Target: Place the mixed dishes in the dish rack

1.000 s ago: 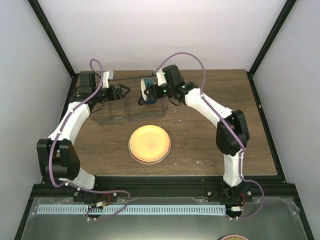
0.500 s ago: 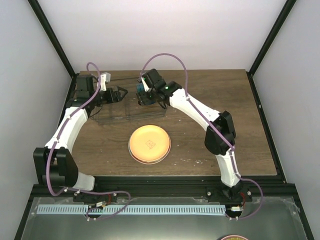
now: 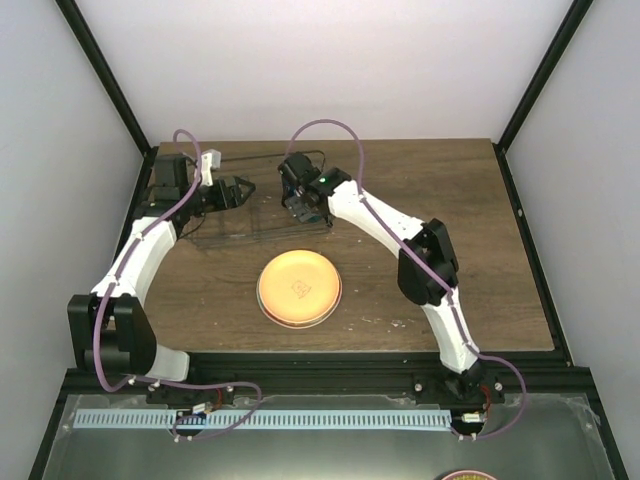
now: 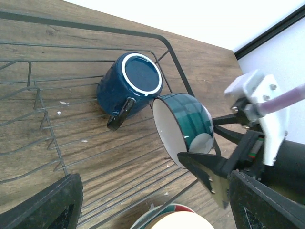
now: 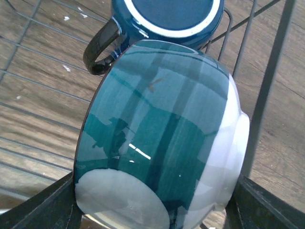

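Note:
The wire dish rack (image 3: 226, 236) stands at the back left of the table. The dark blue mug (image 4: 131, 86) stands upside down inside it, and shows again in the right wrist view (image 5: 167, 14). My right gripper (image 3: 304, 208) is shut on the white-and-teal bowl (image 5: 162, 133), holding it on edge inside the rack right beside the mug; it also shows in the left wrist view (image 4: 183, 124). My left gripper (image 3: 240, 190) is open and empty over the rack's left part. The orange-yellow plate (image 3: 299, 288) lies in front of the rack; a green-and-red rim (image 4: 167, 211) shows under it.
The rack's dark rim (image 4: 171, 52) and upright wires (image 5: 274, 71) stand close around the bowl. Black frame posts rise at the table's back corners (image 3: 150, 150). My right arm (image 3: 390, 225) reaches across the table's middle.
My right gripper has carried the bowl down into the rack, next to the mug. My left gripper has barely moved.

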Robot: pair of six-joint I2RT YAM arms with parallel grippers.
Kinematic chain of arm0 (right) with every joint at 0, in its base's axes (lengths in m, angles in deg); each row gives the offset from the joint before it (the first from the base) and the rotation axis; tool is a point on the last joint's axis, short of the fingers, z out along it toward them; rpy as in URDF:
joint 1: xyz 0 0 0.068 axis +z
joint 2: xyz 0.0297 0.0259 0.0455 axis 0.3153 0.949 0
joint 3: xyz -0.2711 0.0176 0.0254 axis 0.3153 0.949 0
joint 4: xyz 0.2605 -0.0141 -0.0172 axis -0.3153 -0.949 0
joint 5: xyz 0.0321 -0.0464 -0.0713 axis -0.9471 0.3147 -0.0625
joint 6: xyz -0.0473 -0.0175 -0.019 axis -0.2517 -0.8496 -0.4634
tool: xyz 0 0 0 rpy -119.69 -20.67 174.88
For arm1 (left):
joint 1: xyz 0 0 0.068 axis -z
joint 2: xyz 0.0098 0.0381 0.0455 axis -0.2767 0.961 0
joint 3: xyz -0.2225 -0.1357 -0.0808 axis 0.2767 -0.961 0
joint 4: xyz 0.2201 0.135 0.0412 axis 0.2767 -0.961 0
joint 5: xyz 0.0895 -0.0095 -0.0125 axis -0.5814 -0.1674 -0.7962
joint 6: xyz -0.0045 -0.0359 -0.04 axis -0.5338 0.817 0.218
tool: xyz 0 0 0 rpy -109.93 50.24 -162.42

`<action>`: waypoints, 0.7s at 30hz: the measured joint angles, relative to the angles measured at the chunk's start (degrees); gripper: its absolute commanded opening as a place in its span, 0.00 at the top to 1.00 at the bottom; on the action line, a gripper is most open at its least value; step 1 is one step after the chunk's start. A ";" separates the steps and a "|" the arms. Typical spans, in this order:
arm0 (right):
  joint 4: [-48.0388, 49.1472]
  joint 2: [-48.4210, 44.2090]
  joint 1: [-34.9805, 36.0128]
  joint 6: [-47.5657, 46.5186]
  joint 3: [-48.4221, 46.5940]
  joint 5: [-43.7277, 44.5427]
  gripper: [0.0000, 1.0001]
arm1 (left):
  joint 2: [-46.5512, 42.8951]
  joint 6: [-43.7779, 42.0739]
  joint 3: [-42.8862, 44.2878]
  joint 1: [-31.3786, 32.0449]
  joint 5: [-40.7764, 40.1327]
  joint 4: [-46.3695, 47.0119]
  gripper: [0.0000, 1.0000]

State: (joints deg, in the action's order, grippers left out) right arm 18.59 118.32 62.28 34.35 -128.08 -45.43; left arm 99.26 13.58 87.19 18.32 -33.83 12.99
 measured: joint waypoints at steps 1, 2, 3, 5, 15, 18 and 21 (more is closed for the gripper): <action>-0.61 0.90 0.11 -0.15 -0.72 1.27 0.74 | 0.00 0.00 0.00 -0.02 0.02 0.11 0.16; -0.72 1.68 0.33 -0.39 -1.22 2.19 0.73 | 0.00 0.00 0.00 -0.02 0.02 0.11 0.16; -1.07 2.47 0.63 -0.66 -1.90 3.17 0.73 | 0.00 0.00 0.00 -0.02 0.07 0.13 0.16; -1.64 4.20 1.49 -1.55 -3.15 5.55 0.71 | 0.00 0.02 0.00 -0.02 0.13 0.13 0.16; -1.44 8.59 4.28 -6.93 -7.41 12.31 0.50 | 0.00 0.22 0.00 -0.02 0.17 0.22 0.16; -1.25 8.66 4.39 -8.15 -7.48 12.52 0.42 | 0.00 0.24 0.02 -0.02 0.17 0.24 0.16; -1.18 8.66 4.39 -9.03 -7.48 12.46 0.36 | 0.02 0.24 0.02 -0.02 0.17 0.24 0.16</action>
State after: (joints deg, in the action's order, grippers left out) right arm 17.41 126.97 66.67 25.33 -135.56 -32.97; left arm 99.28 13.82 87.21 18.30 -33.66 13.23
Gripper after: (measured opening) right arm 0.761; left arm 0.844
